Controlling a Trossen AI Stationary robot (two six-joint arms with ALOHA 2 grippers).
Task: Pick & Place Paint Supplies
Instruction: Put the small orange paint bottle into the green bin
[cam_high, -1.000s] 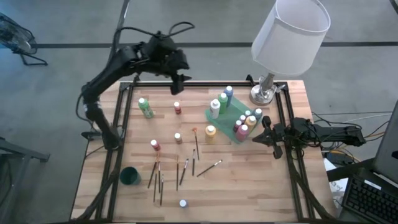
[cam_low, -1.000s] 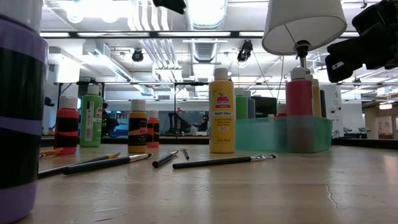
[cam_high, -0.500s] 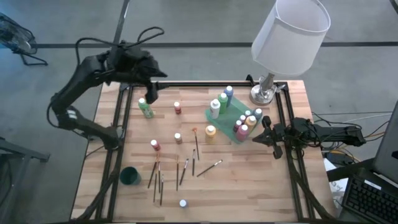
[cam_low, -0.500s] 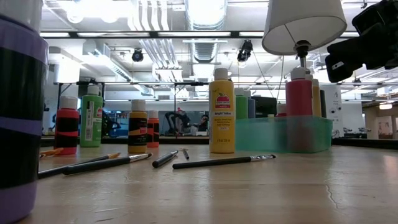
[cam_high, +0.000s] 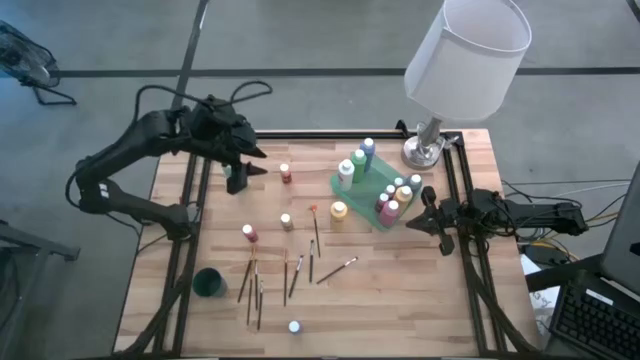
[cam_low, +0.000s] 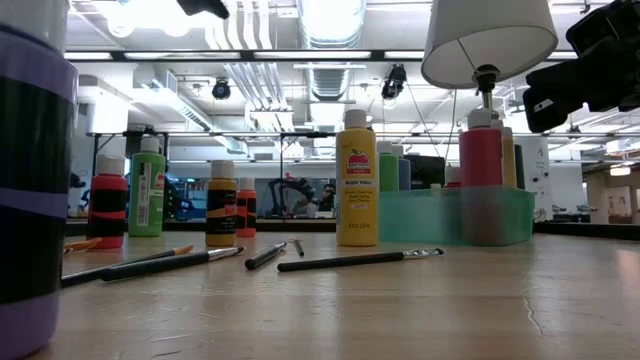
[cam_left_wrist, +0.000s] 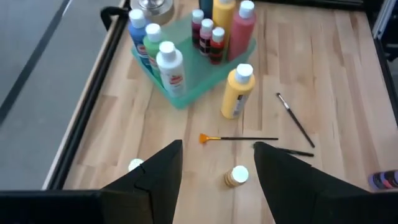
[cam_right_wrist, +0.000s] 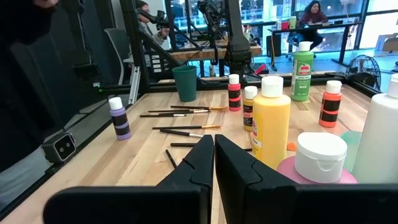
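Paint bottles with white caps stand in the translucent green tray (cam_high: 372, 192). Loose bottles stand on the wood: yellow (cam_high: 339, 211), red (cam_high: 286, 172), a tan one (cam_high: 286, 221), another red (cam_high: 248, 232) and purple (cam_high: 294, 326). Several thin brushes (cam_high: 290, 275) lie flat near the front. My left gripper (cam_high: 256, 162) hangs open in the air at the far left, above a green bottle (cam_low: 147, 188), with nothing between its fingers (cam_left_wrist: 163, 168). My right gripper (cam_right_wrist: 213, 146) rests shut at the right edge, beside the tray.
A lamp with a white shade (cam_high: 465, 60) stands at the far right corner. A small dark green cup (cam_high: 209, 282) sits near the front left. Black frame rails (cam_high: 190, 230) run along both sides. Bare wood lies at the front right.
My left gripper has swung from over the table's far edge toward the left and near side and has come down. It now hangs over the green bottle and is still open. No bottle or brush has moved.
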